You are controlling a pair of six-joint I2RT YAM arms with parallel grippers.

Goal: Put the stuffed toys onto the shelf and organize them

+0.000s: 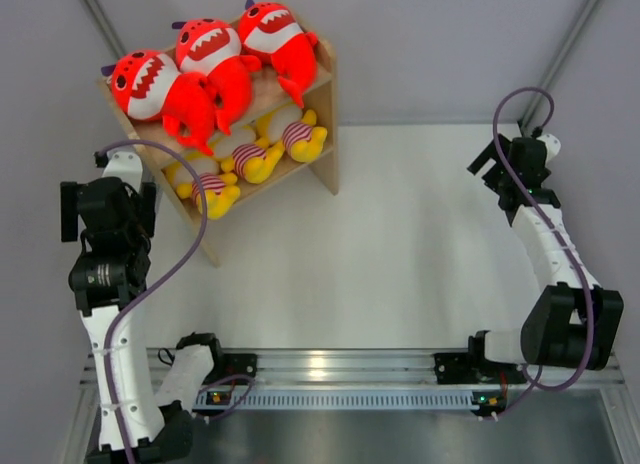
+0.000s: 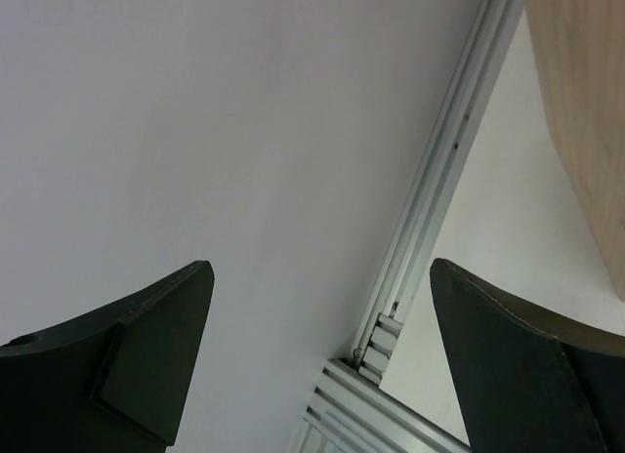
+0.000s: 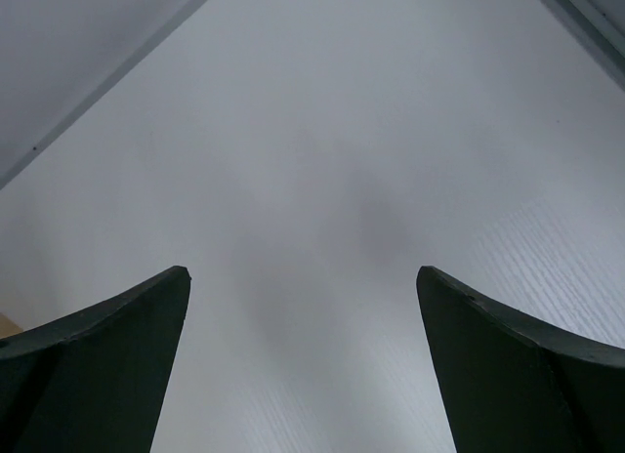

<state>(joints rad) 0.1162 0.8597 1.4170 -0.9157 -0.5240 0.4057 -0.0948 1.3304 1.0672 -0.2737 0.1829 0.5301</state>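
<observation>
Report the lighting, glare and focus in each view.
Top external: even, bright light; the stuffed toys on the shelf are sharp, with no distinct glare patch on the aluminium rail. Left wrist: the left gripper is nearly black, detail lost. Right wrist: soft grey shadows on the table beyond the right gripper.

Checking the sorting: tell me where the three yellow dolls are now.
In the top view, the yellow dolls lie in a row on the lower tier of the shelf at upper left, beneath the red sharks on its top tier.
</observation>
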